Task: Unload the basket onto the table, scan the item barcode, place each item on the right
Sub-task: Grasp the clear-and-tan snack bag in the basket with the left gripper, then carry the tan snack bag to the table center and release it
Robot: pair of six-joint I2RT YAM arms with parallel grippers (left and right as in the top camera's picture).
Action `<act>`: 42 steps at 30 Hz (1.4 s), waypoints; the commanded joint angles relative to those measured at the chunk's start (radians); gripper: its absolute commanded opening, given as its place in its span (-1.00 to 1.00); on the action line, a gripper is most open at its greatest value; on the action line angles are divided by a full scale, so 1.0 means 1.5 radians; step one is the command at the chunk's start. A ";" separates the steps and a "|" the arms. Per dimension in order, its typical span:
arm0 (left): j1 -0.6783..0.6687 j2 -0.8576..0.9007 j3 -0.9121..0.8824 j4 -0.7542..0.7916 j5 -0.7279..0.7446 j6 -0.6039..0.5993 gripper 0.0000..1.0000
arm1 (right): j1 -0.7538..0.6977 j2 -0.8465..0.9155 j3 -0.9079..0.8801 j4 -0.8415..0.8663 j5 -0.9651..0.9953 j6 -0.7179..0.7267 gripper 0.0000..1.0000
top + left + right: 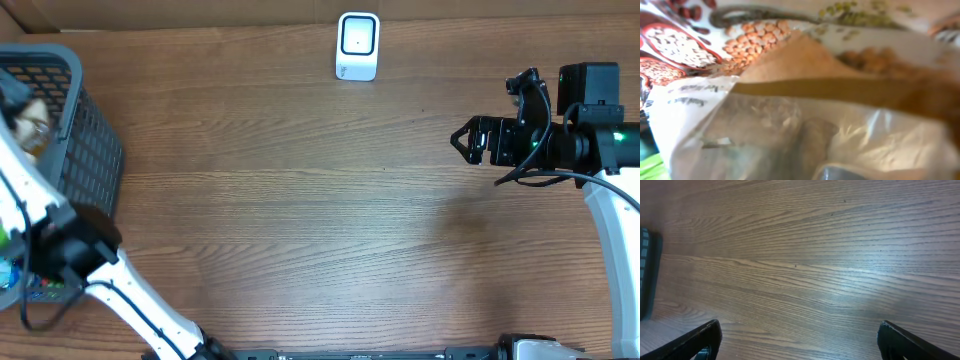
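Note:
The item is a crinkly clear plastic bag (790, 75) printed with beans and grains, and it fills the left wrist view at very close range. My left gripper (810, 167) is up above the grey basket (92, 130) at the far left and is shut on this bag, with only a grey fingertip (855, 173) showing. The white barcode scanner (357, 45) stands at the back middle of the table. My right gripper (462, 139) hovers open at the right, its dark fingers (700, 340) wide apart over bare wood.
The basket holds other packets, among them a blue one (10, 272). The left arm (120, 285) slants from the front edge up over the basket. The wooden table (300, 220) spans between basket and right arm.

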 commanded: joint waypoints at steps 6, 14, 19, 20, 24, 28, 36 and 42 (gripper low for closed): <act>-0.045 -0.229 0.036 -0.041 0.110 0.040 -0.92 | 0.003 -0.002 0.016 0.020 -0.004 -0.005 1.00; -0.242 -0.271 0.032 -0.174 0.237 0.134 -0.91 | 0.003 -0.002 0.016 0.029 -0.004 -0.005 1.00; -0.402 -0.255 -0.062 -0.202 0.182 0.130 -0.92 | 0.003 -0.002 0.016 0.027 -0.004 -0.005 1.00; -0.431 -0.252 -0.095 -0.202 0.145 0.110 -0.92 | 0.003 -0.002 0.016 0.027 -0.004 -0.005 1.00; -0.504 -0.240 -0.255 -0.193 0.090 0.033 -0.91 | 0.003 -0.002 0.016 0.028 -0.004 -0.005 1.00; -0.562 -0.215 -0.402 -0.155 0.091 -0.003 -0.91 | 0.003 -0.002 0.016 0.031 -0.004 -0.005 1.00; -0.622 -0.185 -0.626 -0.037 0.094 -0.057 -0.55 | 0.003 -0.002 0.016 0.024 -0.004 -0.005 1.00; -0.621 -0.187 -0.641 0.021 0.131 -0.019 1.00 | 0.003 -0.002 0.016 0.025 -0.004 -0.005 1.00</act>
